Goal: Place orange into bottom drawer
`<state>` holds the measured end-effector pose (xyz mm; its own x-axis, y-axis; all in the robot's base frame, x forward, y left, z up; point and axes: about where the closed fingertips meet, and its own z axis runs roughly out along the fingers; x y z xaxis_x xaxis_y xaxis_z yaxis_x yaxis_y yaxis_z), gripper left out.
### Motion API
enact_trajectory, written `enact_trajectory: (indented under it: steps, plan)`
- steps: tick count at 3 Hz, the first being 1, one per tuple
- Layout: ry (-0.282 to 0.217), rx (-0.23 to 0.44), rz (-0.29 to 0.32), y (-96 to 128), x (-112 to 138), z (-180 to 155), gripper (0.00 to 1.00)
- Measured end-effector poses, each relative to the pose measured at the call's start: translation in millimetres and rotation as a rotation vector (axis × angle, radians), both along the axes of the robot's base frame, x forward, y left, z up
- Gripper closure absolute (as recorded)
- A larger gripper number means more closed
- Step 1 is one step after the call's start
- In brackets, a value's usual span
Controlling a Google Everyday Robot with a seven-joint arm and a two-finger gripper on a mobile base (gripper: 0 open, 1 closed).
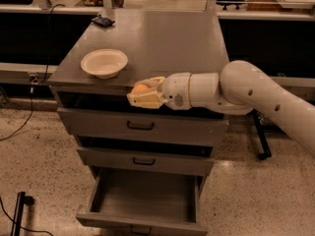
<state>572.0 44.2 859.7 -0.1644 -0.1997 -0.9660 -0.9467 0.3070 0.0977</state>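
My gripper (140,95) is shut on the orange (140,88), a small round fruit showing between the cream fingers. It hangs in front of the cabinet's top edge, above the top drawer and above the bottom drawer (142,193). That drawer is pulled out and open, with a bare grey floor. The white arm reaches in from the right.
A cream bowl (104,63) sits on the grey cabinet top (162,38) at the front left. A small dark object (102,20) lies at the back left. Two upper drawers (140,126) are closed. A dark stand (260,136) is to the right; cables lie on the floor at left.
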Motion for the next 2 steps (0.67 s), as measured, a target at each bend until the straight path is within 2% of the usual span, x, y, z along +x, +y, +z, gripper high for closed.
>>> enact_trajectory:
  steps: [1, 2]
  plan:
    - [-0.053, -0.060, -0.017, -14.8, -4.0, -54.8, 1.00]
    - [-0.190, -0.153, 0.032, -30.3, -15.1, -95.8, 1.00]
